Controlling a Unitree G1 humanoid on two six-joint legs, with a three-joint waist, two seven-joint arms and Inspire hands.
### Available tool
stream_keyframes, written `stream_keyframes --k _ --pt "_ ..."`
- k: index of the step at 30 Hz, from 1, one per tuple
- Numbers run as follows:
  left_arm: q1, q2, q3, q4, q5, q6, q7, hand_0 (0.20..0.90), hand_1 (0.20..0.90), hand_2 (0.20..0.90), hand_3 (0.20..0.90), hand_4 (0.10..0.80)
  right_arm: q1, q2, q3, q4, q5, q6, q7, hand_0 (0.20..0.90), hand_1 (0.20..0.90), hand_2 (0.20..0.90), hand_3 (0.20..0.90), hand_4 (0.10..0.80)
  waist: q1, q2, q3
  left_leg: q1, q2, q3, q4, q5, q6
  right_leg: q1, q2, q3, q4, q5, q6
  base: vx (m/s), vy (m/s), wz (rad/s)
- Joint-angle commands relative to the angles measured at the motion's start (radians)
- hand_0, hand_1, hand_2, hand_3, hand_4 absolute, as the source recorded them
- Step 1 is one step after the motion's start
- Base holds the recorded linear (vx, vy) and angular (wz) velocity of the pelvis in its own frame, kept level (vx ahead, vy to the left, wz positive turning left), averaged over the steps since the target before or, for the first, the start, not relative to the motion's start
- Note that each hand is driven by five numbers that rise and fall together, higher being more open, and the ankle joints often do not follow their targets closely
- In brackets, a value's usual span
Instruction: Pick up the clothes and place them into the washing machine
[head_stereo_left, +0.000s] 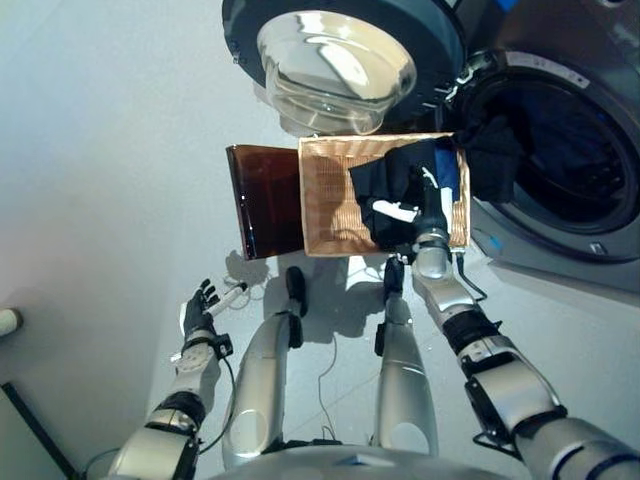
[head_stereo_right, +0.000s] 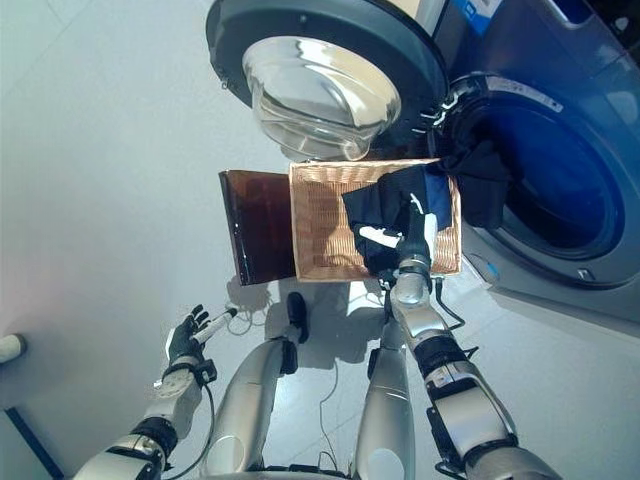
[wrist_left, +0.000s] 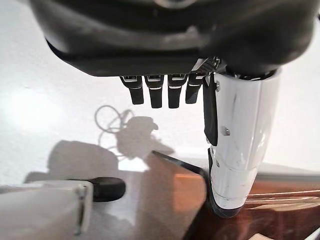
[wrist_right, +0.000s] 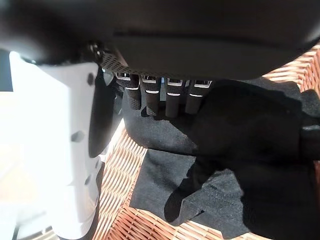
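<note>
While the right hand (head_stereo_left: 425, 222) hangs over the wicker basket (head_stereo_left: 325, 195), fingers straight and grasping nothing, dark clothes (wrist_right: 225, 150) lie heaped just beneath them; another garment (head_stereo_left: 495, 150) drapes from the washing machine (head_stereo_left: 560, 140) opening; left hand (head_stereo_left: 200, 308) relaxed, well apart.

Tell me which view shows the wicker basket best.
The left eye view: the whole wicker basket shows, dark clothes in its right part. The right eye view shows nearly the same. The right wrist view shows only weave under clothes; the left wrist view only a sliver.
</note>
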Motion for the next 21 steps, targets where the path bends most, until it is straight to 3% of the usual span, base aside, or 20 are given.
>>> stream_keyframes --k 1,8,21 --pt "0.037 0.034 -0.016 -0.040 -0.037 -0.055 0.044 0.900 0.900 0.900 0.900 0.800 -0.042 -0.027 -0.004 -0.056 0.018 -0.067 -0.051 0.900 0.900 0.900 0.900 0.800 0.020 0.059 -0.018 0.023 -0.005 -0.045 -0.150 0.096 -0.071 0.018 0.013 -0.014 0.071 -0.068 -0.031 -0.022 0.023 0.04" --pt "0.035 0.044 -0.001 -0.031 -0.043 -0.055 0.059 0.900 0.900 0.900 0.900 0.800 -0.059 -0.023 -0.010 -0.006 0.020 -0.050 -0.078 0.900 0.900 0.900 0.900 0.800 0.024 0.077 0.002 -0.001 -0.014 -0.040 -0.148 0.100 -0.070 -0.009 0.006 -0.014 0.073 -0.055 -0.030 -0.010 0.009 0.00" --pt "0.022 0.058 -0.002 -0.006 -0.048 -0.053 0.083 0.900 0.900 0.900 0.900 0.800 -0.133 0.009 0.001 0.062 0.078 -0.047 -0.112 0.900 0.900 0.900 0.900 0.800 0.031 0.077 0.007 -0.023 -0.015 -0.039 -0.150 0.105 -0.071 -0.031 0.006 -0.015 0.076 -0.048 -0.032 -0.002 0.004 0.01"
